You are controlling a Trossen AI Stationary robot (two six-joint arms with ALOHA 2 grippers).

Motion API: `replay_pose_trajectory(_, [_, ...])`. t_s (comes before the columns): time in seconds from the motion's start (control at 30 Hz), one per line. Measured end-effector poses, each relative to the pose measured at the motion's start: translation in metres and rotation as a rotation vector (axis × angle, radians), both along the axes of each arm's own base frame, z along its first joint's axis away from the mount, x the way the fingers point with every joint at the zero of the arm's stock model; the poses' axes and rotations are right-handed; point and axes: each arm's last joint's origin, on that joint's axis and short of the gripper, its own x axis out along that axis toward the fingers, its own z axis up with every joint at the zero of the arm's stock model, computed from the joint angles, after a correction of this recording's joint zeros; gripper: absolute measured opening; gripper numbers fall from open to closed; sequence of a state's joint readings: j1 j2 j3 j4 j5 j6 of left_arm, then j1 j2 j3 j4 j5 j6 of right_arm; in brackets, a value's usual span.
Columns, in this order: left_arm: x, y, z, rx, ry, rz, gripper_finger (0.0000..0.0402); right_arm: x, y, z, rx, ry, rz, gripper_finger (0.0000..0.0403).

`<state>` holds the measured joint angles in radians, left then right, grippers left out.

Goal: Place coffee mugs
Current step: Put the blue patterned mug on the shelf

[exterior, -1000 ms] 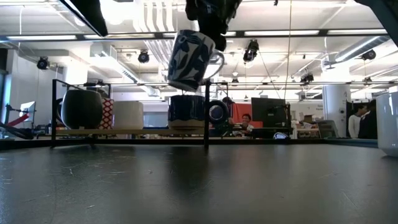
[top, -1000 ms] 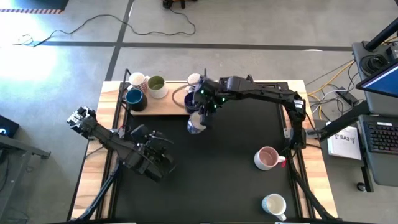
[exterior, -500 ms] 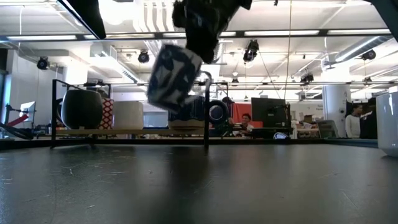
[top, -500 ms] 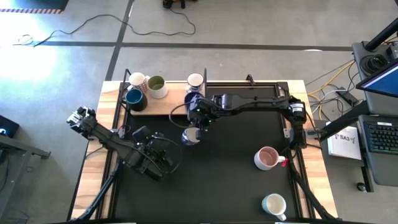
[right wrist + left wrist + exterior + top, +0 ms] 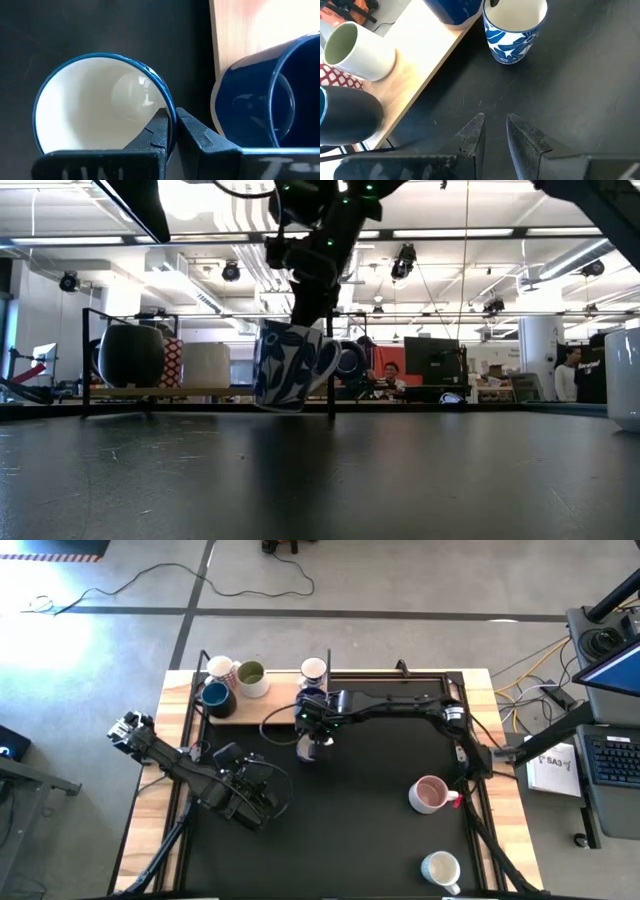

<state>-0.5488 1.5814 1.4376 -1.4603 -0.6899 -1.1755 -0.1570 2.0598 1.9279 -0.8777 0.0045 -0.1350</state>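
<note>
A white mug with a blue leaf print hangs from my right gripper, which is shut on it, just near of the wooden board. The mug's base is down by the black mat; whether it touches, I cannot tell. My left gripper waits at the table's left, pointing at that mug; its fingers stand a narrow gap apart and hold nothing. On the board stand several mugs, among them a dark blue one close beside the held mug. My right gripper has the mug's rim on its far side, one finger inside the cup and one outside. The fingers come from above, slanting down. The mug hangs below them, mouth up and slightly tilted, its handle on the low view's right.
The board carries a printed white mug, a cream mug, olive inside, a dark mug and a white one. A pink mug and a white mug stand at the table's right. A dark rack frame stands over the board.
My right gripper has come down with the printed mug and a little toward the table's left. The mug swung to a strong tilt on the way and now hangs nearly upright, low by the mat beside the board.
</note>
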Motion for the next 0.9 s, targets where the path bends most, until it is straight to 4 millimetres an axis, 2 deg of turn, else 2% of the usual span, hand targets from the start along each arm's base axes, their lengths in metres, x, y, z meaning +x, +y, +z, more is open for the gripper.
replay_pose_trajectory(0.17, [0.0,0.0,0.0,0.005,0.01,-0.012,0.0062,0.011,-0.004,0.005,0.024,0.002,0.013,0.0013])
replay_pose_trajectory(0.33, [0.0,0.0,0.0,0.001,0.026,-0.024,0.0062,0.014,-0.01,-0.002,0.041,0.044,-0.022,0.0013])
replay_pose_trajectory(0.73, [0.0,0.0,-0.001,-0.001,0.052,-0.05,0.0062,0.013,-0.01,-0.008,0.04,0.077,-0.015,0.0013])
replay_pose_trajectory(0.9, [-0.001,0.0,-0.001,0.001,0.057,-0.052,0.0062,0.013,-0.001,-0.009,0.038,0.096,0.024,0.0013])
